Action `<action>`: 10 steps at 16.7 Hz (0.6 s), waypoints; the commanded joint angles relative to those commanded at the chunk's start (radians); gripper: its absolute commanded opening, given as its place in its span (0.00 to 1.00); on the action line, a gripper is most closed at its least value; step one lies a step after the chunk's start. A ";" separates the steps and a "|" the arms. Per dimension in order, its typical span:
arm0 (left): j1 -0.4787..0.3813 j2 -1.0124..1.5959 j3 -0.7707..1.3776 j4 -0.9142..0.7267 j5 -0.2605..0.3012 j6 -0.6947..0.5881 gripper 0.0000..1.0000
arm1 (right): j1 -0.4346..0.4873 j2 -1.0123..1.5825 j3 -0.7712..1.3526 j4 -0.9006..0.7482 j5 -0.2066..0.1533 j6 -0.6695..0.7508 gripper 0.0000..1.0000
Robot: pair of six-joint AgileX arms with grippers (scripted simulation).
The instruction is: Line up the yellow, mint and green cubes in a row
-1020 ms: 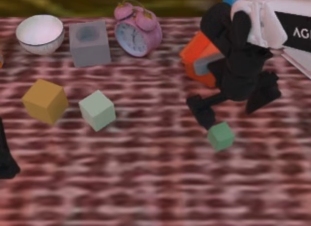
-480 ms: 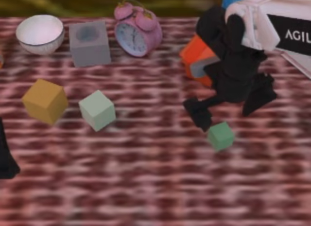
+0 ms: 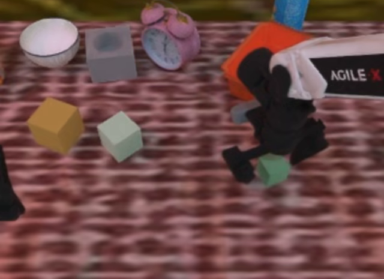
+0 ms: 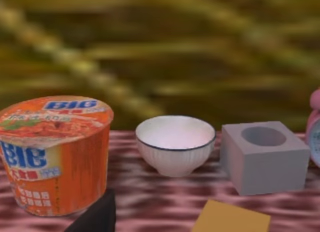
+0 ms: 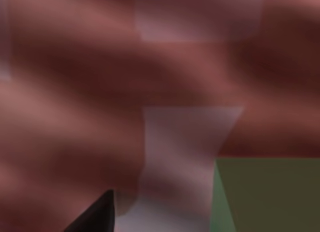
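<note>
Top view: green cube (image 3: 273, 169) between right end effector (image 3: 273, 159) fingers.

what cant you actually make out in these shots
- Top view: right gripper covers part of the green cube; contact cannot be judged.
- Top view: left gripper is cut off by the left edge.
- Right wrist view: only a corner of the green cube shows, cut by the frame edge.

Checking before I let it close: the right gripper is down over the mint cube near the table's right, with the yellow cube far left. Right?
Not quite. The right gripper is down over the green cube, not the mint one; the top view shows it. The mint cube sits toward the left, beside the yellow cube, which is indeed far left.
</note>
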 joint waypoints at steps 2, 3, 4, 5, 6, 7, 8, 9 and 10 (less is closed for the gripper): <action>0.000 0.000 0.000 0.000 0.000 0.000 1.00 | 0.000 0.005 -0.004 0.007 0.000 0.000 1.00; 0.000 0.000 0.000 0.000 0.000 0.000 1.00 | 0.000 0.005 -0.004 0.007 0.000 0.000 1.00; 0.000 0.000 0.000 0.000 0.000 0.000 1.00 | 0.000 0.005 -0.004 0.007 0.000 0.000 1.00; 0.000 0.000 0.000 0.000 0.000 0.000 1.00 | 0.000 0.005 -0.004 0.007 0.000 0.000 0.92; 0.000 0.000 0.000 0.000 0.000 0.000 1.00 | 0.000 0.005 -0.004 0.007 0.000 0.000 0.85; 0.000 0.000 0.000 0.000 0.000 0.000 1.00 | 0.000 0.005 -0.004 0.007 0.000 0.000 0.77; 0.000 0.000 0.000 0.000 0.000 0.000 1.00 | 0.000 0.005 -0.004 0.007 0.000 0.000 0.70; 0.000 0.000 0.000 0.000 0.000 0.000 1.00 | 0.000 0.005 -0.004 0.007 0.000 0.000 0.62; 0.000 0.000 0.000 0.000 0.000 0.000 1.00 | 0.000 0.005 -0.004 0.007 0.000 0.000 0.55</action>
